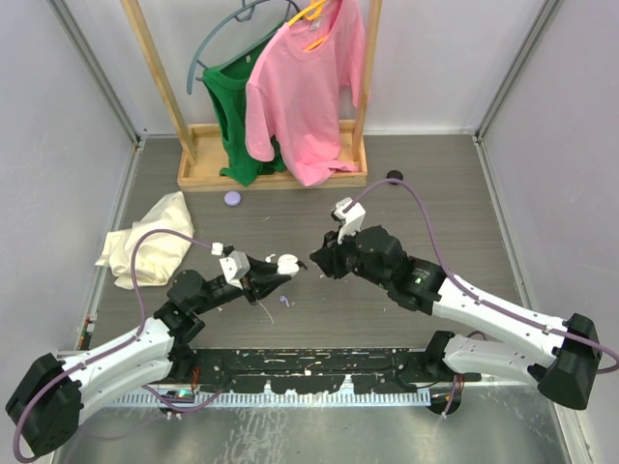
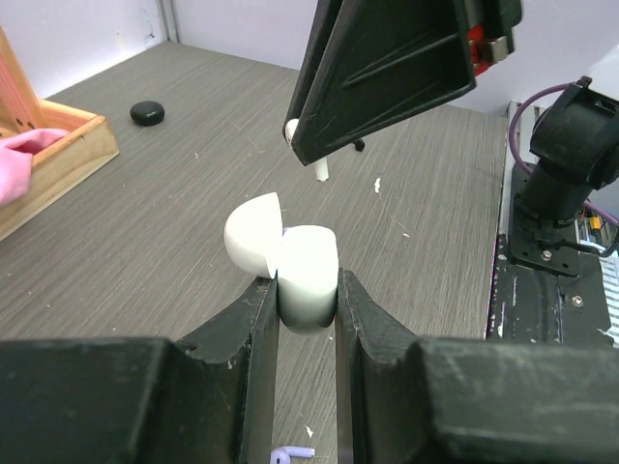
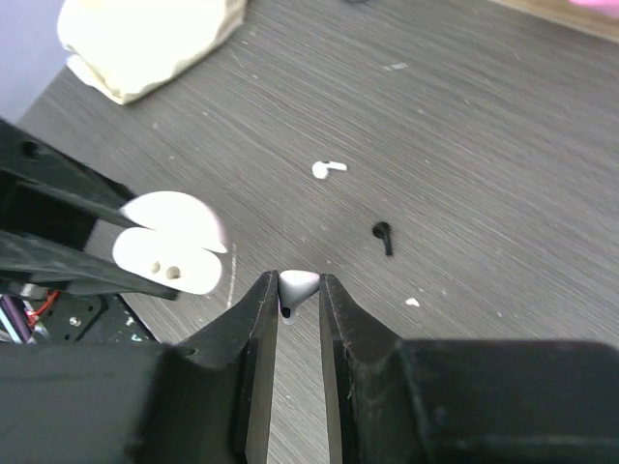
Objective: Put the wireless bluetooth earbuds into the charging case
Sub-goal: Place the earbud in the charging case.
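Note:
My left gripper (image 2: 307, 290) is shut on the white charging case (image 2: 308, 261), held above the table with its lid (image 2: 253, 232) swung open. Two empty sockets show in the case (image 3: 164, 263). My right gripper (image 3: 298, 282) is shut on a white earbud (image 3: 298, 288). It hangs just right of the case, and the earbud's stem (image 2: 320, 171) pokes out below the fingers (image 2: 387, 68). From above, the two grippers (image 1: 282, 265) (image 1: 316, 259) nearly meet at mid-table. On the table lie another white earbud (image 3: 327, 170), a black earbud (image 3: 383, 236) and a lilac earbud (image 2: 291, 452).
A wooden rack (image 1: 208, 169) with green and pink shirts stands at the back. A cream cloth (image 1: 145, 246) lies at the left. A lilac case (image 1: 232, 198) and a black case (image 1: 394, 176) sit near the rack. White flecks dot the table.

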Action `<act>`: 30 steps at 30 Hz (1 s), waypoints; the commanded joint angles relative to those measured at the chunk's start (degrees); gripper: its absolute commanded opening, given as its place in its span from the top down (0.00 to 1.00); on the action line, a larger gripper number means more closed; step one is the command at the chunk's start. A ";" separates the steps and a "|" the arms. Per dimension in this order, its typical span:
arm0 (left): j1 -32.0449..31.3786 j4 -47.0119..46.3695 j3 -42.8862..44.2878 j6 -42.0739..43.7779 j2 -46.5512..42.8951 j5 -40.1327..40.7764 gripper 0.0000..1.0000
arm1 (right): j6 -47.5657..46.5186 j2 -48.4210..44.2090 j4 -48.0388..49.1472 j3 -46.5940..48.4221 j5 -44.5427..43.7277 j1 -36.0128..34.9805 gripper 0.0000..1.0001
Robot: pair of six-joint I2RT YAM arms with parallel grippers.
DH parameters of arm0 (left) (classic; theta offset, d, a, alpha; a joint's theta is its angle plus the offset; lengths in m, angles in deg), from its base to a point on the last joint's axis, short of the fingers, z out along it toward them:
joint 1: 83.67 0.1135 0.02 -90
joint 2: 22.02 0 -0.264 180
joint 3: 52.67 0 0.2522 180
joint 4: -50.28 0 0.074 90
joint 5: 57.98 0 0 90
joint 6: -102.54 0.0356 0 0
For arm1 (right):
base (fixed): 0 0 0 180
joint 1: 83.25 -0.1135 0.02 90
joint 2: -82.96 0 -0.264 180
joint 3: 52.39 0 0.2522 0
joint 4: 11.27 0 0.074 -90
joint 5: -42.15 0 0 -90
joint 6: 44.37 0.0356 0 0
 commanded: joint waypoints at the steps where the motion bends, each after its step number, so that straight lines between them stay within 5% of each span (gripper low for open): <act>1: -0.25 -5.43 -0.15 0.25 -0.60 -1.64 1.00 | -2.00 -1.72 9.95 -0.20 -4.49 -4.59 0.81; 14: -0.18 -6.17 -1.16 -0.05 -2.99 -0.93 1.00 | -2.61 -1.06 28.11 -7.14 -9.69 -12.77 0.80; 30: -0.21 -6.73 -1.17 -0.57 -2.29 -0.85 1.00 | -1.27 1.47 38.76 -11.44 -9.92 -13.81 0.80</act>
